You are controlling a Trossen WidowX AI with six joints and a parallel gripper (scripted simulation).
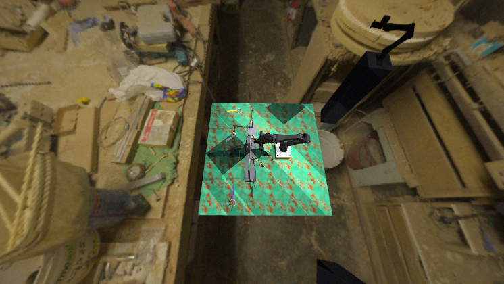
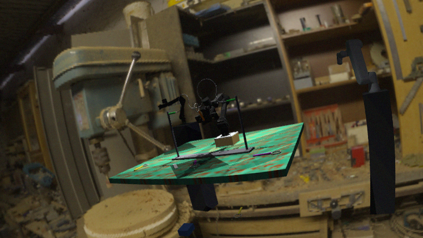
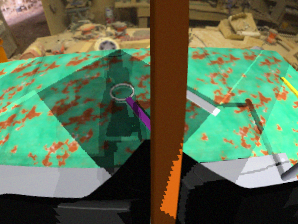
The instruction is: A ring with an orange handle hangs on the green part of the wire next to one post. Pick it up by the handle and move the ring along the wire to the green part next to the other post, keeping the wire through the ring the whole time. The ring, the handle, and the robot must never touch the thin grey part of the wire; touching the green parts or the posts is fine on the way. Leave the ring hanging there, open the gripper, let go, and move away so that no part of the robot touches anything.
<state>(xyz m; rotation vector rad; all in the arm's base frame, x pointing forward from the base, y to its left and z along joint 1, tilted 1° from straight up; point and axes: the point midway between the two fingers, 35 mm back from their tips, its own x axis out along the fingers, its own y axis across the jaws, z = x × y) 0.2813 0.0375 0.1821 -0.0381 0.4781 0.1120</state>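
Arm (image 1: 289,138) right of wire frame (image 1: 249,155); both on table (image 1: 299,190).

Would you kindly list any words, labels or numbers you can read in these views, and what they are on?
None can be read.
The red-and-white box on the bench carries print, too blurred to read.
The bucket at lower left shows lettering, cut off and blurred.
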